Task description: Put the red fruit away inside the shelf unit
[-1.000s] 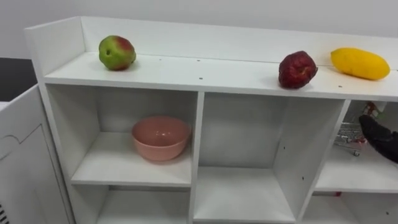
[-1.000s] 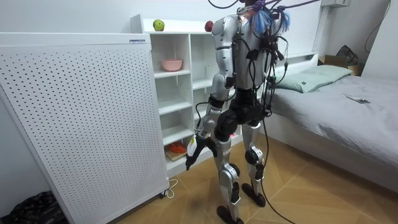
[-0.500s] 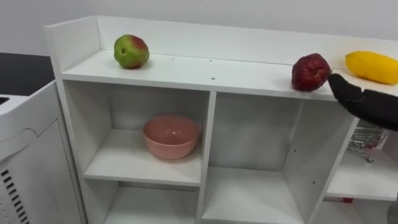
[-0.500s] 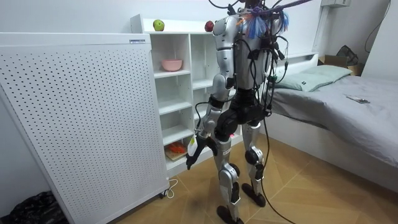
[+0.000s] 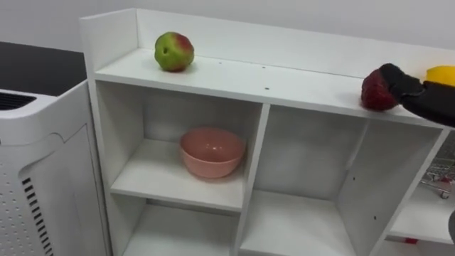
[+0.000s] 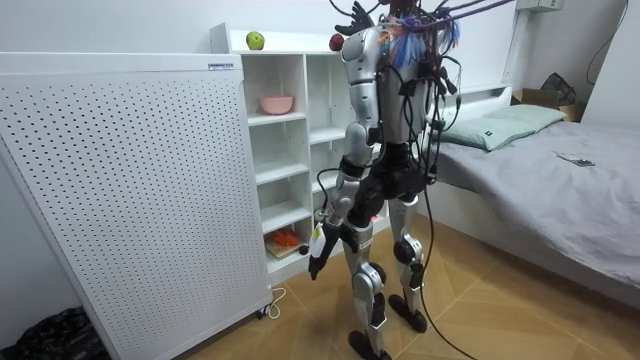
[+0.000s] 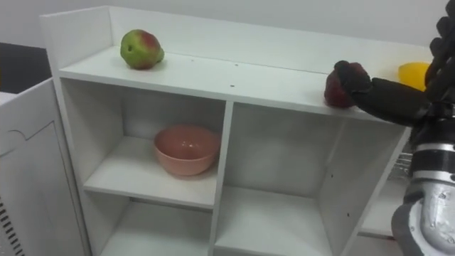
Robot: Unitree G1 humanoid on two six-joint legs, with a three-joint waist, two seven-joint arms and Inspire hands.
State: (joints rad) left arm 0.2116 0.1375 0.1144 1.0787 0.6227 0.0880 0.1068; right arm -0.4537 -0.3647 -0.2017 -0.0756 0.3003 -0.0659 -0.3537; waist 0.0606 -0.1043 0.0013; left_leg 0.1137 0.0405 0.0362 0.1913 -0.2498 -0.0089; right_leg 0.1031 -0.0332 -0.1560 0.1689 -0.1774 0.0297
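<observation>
A white closet [image 5: 213, 75] of open compartments stood against a pale wall, with a white perforated panel [image 6: 120, 200] at its left end and a bed [image 6: 560, 190] off to the room view's right. The robot stood upright close before the closet.

On the top shelf, a green-and-red apple [image 5: 174, 51] sat far to the left, well apart from everything else. Below it, a pink bowl [image 5: 212, 151] rested in the upper left compartment. Further right on the top shelf sat the dark red fruit [image 5: 375, 92], roundish, with no marked long axis. The right hand [image 5: 407, 87] reached in from the right and met it. The fruit lay to the left of the palm, and only the thumb reached across it, the other fingers [image 7: 350, 71] raised and open off to the right, while it sat on the shelf. Just beyond the hand, a yellow fruit [image 5: 441, 75] lay at the shelf's right end.

So the right hand was the one at the fruit. I judged that the coming move depended on lifting the fruit up and clear of the shelf edge. The left hand [image 6: 318, 252] hung low by the thigh, well away.

The left eye view showed more of the fruit's red face. The right eye view showed the thumb's tip in front of it and the fingers upright at the right edge. The room view added the robot's stance.
</observation>
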